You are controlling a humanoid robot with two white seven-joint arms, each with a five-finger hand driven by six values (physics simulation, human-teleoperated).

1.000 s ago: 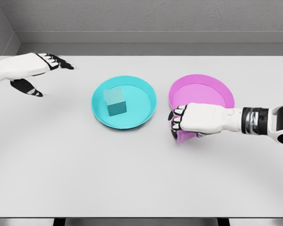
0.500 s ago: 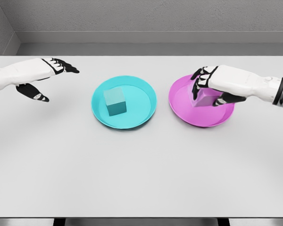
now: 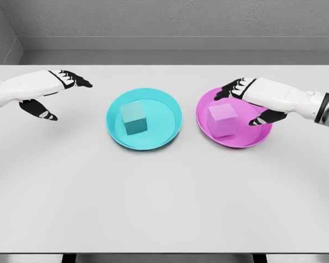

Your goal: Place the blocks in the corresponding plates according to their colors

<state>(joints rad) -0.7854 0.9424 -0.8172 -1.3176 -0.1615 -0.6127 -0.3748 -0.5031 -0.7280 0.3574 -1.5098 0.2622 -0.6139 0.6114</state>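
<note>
Centrally, cyan cube sits in round cyan plate | right of centre, pink cube sits in round pink plate | right hand spread above pink plate, holding nothing | left hand open, upper left over white worktop.

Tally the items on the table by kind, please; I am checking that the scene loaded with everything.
Blocks: 2, a cyan block and a pink block
Plates: 2, a cyan plate and a pink plate
Total: 4
</note>
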